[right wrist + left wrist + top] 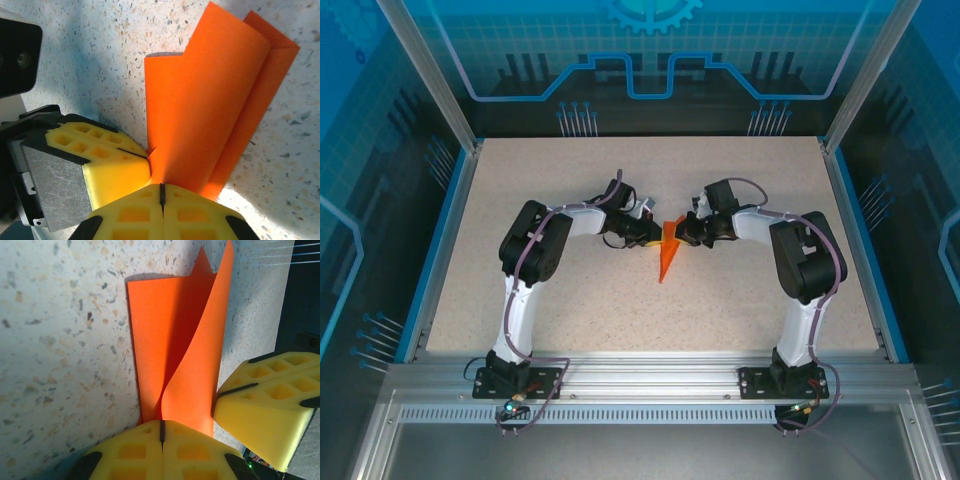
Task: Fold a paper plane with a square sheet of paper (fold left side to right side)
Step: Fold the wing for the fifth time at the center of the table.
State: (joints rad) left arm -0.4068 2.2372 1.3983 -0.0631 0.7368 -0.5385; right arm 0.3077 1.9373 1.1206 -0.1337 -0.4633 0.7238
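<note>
The square sheet of paper is now a slim, bright orange folded shape, the paper plane, lying mid-table with its point toward the near edge. My left gripper and right gripper meet at its far end from either side. In the left wrist view the left gripper is shut, and a curled flap of the paper runs into its seam. The right gripper is also shut, pinching the paper at its wide end. The left gripper's yellow fingers touch that same corner.
The speckled table has blue rails along its sides and an aluminium frame at the near edge. Both arm bases are bolted there. The right gripper's yellow fingers sit close beside the paper's edge in the left wrist view.
</note>
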